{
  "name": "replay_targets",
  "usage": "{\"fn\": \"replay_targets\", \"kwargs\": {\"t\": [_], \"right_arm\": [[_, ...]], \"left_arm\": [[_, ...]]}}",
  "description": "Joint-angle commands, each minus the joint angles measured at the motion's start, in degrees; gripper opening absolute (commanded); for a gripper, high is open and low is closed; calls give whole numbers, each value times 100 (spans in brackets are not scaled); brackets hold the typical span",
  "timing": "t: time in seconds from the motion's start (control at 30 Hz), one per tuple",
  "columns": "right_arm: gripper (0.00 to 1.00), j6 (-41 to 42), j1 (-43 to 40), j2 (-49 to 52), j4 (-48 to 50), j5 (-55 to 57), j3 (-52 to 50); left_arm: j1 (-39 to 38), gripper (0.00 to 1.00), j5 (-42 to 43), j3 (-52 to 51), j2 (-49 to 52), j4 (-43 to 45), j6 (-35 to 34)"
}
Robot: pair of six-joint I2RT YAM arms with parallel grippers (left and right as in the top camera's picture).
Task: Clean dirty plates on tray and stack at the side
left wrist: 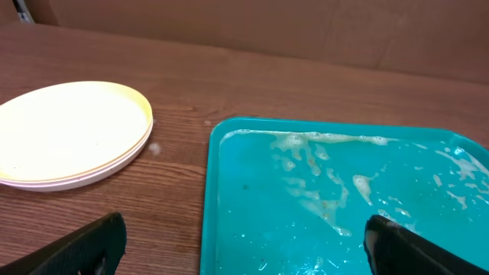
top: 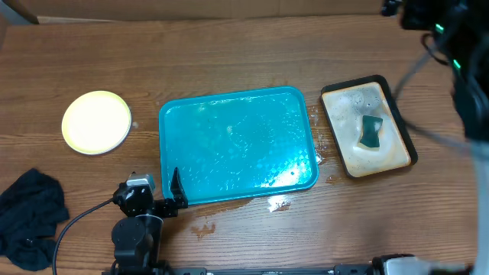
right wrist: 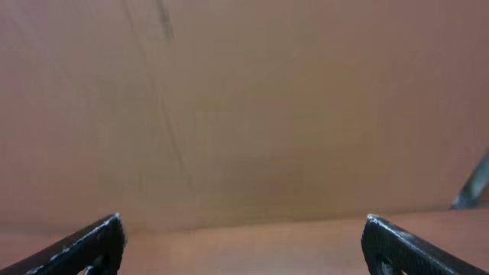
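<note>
**Plates** (top: 95,122): stacked on the table (top: 229,53), left of the tray (top: 172,153), with a pale yellow-green one on top. At least two rims are seen in the left wrist view. A strip of bare wood lies between the stack's rim and the tray's left edge; the two are near but apart.

**Tray:** set mid-table. Its floor is streaked with foam (left wrist: 321,176) and water. Small puddles (top: 279,203) are noted on the wood just off its near edge.

**Left gripper** (left wrist: 244,225): jaws spread wide, nothing between them. It is placed at the tray's near left corner, one finger over the tray's floor and the other over the wood.

**Right gripper** (right wrist: 244,229): jaws spread wide, nothing held. Only a blurred brown surface is seen ahead of it.

**Soapy tray** (top: 405,145): holds a green sponge (top: 371,131) and sits just right of the tray, with a narrow gap between the rims.

**Dark cloth** (top: 30,218): bunched at the near left table edge, well apart from the plates.

Bare wood is seen along the far side of the table.
</note>
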Motion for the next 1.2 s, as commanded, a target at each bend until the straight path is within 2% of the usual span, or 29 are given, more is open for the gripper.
{"fn": "replay_targets", "kwargs": {"t": [0.0,0.3,0.57,1.17], "right_arm": [[100,-42,11,-697,472,361,-846],[100,-39,11,-2942,2435,361,-3724],[100,-37,11,-4605,3602,361,-5783],[100,-15,11,-7444,4778,365,-8966]], "left_arm": [[31,100,-11,-61,-55,24,-20],[31,100,-13,-61,-55,26,-20],[31,100,-13,-61,-55,24,-20],[31,100,-13,-61,-55,26,-20]]}}
